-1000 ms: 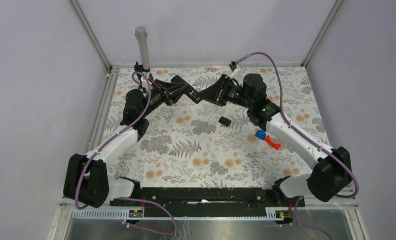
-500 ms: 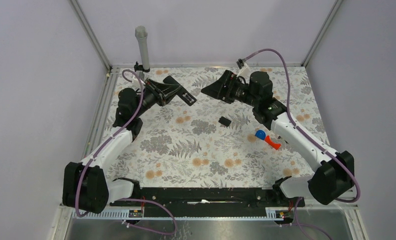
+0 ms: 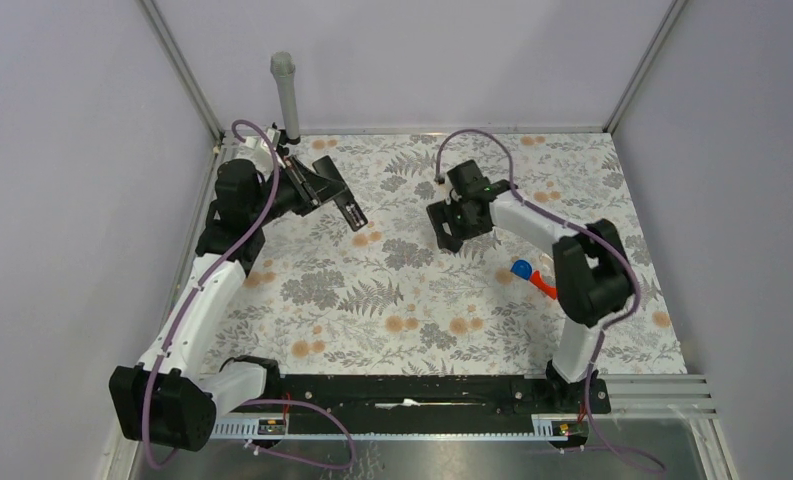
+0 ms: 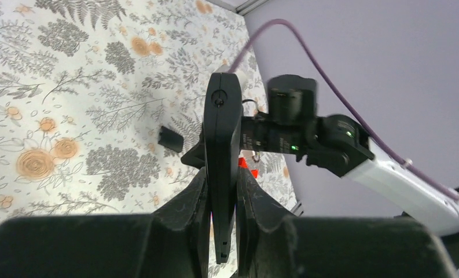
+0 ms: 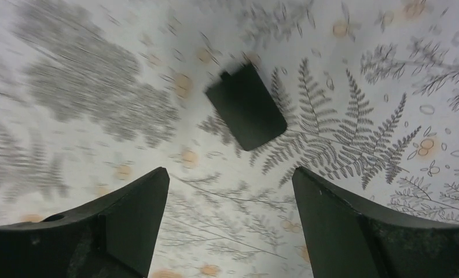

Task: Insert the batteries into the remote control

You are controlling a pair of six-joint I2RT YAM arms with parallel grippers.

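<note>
Over the far left part of the counter, seen from above, the left hand clamps the remote control around its middle. The bar's long axis runs on a diagonal, one end pointing toward the counter's middle and a little toward the near edge. A second ago both hands met over the far middle, the right one at the remote's tip. Now the left arm has drawn back to the far left with the remote, and the right hand has swung down near the middle, with the red-and-blue toy piece to its right.

From the left wrist, the remote control shows edge-on, pointing straight away, gripped tight on both flat faces by the left hand and held above the counter. Beyond it lie the short black piece and the right arm.

From the right wrist, the right hand stands wide, far wider than a second ago, and holds nothing. The short black piece lies flat on the counter just past the gap between the fingers, untouched. This view's left side is blurred.
</note>
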